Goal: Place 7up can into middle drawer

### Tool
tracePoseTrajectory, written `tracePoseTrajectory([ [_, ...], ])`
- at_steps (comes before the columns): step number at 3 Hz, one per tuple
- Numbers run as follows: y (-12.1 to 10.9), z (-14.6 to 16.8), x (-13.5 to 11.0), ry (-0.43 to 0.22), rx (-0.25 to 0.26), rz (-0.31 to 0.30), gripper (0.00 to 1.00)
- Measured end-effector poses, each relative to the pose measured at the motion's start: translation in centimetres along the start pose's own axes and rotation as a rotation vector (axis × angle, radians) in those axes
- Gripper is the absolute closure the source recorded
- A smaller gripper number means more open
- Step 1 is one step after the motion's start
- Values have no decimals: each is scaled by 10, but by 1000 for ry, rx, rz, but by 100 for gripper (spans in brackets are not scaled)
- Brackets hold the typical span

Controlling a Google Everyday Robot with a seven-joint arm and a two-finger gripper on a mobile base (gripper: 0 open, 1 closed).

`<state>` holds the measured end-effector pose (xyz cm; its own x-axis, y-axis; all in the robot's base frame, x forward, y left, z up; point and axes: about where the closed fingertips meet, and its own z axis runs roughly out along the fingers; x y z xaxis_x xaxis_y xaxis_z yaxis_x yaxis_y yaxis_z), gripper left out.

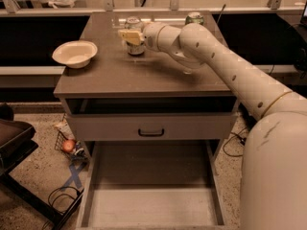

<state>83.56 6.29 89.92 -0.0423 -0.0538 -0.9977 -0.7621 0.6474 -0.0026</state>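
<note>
The 7up can [134, 23], silvery with green markings, stands upright near the back of the cabinet top [144, 75]. My gripper [129, 36] reaches in from the right at the can's height and covers its middle; the can's top and base show above and below it. The middle drawer [151, 202], a wide shallow grey box with a flat floor, is pulled out low at the front and holds nothing.
A darker green can [194, 17] stands at the back right of the top. A white bowl [75, 53] sits at the left. A shut drawer front with a dark handle [151, 132] lies above the open drawer. A black chair [14, 138] and cables are at the left floor.
</note>
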Motion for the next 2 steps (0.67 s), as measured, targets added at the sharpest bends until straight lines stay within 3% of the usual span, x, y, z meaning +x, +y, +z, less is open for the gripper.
tracePoseTrajectory([
  [2, 5, 4, 0, 0, -8, 1, 87],
])
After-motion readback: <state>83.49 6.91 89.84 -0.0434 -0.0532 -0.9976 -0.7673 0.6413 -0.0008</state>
